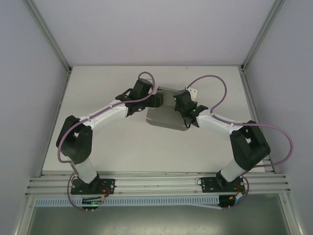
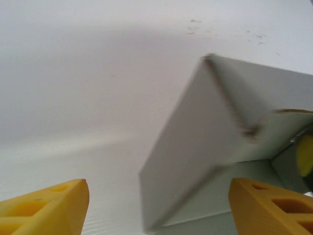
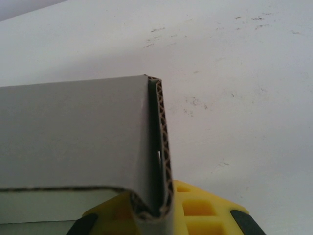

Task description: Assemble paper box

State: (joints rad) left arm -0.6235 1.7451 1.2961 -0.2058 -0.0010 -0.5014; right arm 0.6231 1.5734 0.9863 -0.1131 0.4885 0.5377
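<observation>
The paper box (image 1: 164, 120) is grey corrugated cardboard, partly folded, in the middle of the white table. In the right wrist view a doubled-over wall of the paper box (image 3: 73, 137) stands upright, and my right gripper (image 3: 161, 213) is shut on its folded edge. My right gripper (image 1: 182, 108) is over the box's right part. My left gripper (image 1: 157, 101) is at the box's left back end. In the left wrist view its yellow fingers (image 2: 49, 205) stand wide apart and open, with a raised corner of the box (image 2: 195, 156) between them, touching neither.
A small white part of my right gripper shows at the back right of the box. The white table (image 1: 107, 147) is closed in by walls on three sides. An aluminium rail (image 1: 156, 183) runs along the near edge by the arm bases.
</observation>
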